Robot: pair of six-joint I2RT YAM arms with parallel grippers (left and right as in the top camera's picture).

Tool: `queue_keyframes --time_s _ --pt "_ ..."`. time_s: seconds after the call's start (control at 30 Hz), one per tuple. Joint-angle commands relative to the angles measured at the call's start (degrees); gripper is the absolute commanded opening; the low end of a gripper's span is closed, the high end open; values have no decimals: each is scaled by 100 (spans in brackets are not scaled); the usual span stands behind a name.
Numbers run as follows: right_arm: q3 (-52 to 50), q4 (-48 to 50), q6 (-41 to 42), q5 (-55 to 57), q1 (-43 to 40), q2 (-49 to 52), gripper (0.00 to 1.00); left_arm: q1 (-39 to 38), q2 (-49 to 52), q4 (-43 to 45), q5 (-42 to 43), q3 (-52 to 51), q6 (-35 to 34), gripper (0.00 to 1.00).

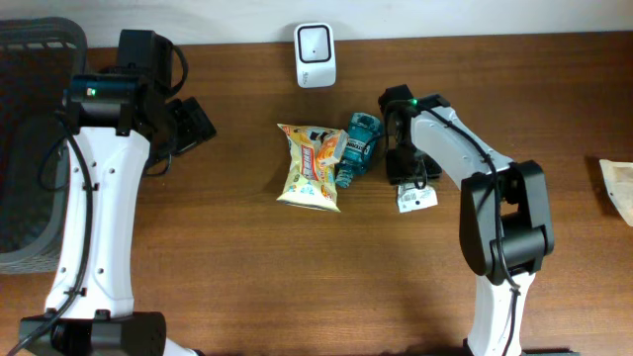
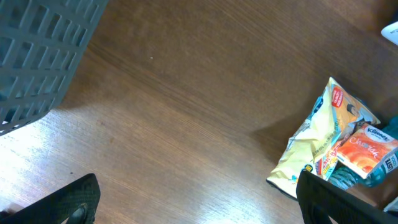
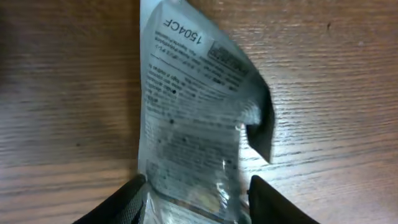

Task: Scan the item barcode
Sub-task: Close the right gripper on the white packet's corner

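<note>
Silvery film printed with small black text made up the packet (image 3: pixel 193 118), the thing to be scanned. It lay flat on the brown tabletop (image 1: pixel 227 287), nearer the robot than the white scanner (image 1: pixel 315 54) and off to the scanner's right. The right claw (image 3: pixel 198 199) hung over it with a finger on each side of the packet's lower end. Whether those fingers pressed the film or only stood beside it could not be told. The left claw (image 2: pixel 199 208) was spread wide with nothing between its fingers, well to the scanner's left, close to the grey basket (image 1: pixel 30 148). A yellow snack bag (image 1: pixel 312 168) and a teal item (image 1: pixel 358 146) lay touching each other just in front of the scanner, between it and the robot.

No barcode could be made out on the face that showed, only lines of print, so the code's place was unknown. To do the step well, the claw would likely need to:
- pinch the packet by one narrow edge, leaving the printed panels uncovered;
- lift it clear of the wood;
- turn the coded face squarely toward the scanner's window.

The film looked glossy and creased, so glare or a fold across the bars could spoil a read. Holding it taut and steady would help. So would a path that skirted the snack bag.
</note>
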Motion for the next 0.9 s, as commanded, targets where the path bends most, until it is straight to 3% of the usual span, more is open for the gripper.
queue_keyframes --time_s 0.0,0.37,0.87 --pt "-184 70 31 431 31 -42 52 -2 -28 -7 0 9 -59 99" --pt "-186 173 68 468 31 -42 40 -2 -28 -7 0 9 -59 99" --pt "433 -33 247 -243 28 -44 38 -2 -28 -7 0 9 -59 99"
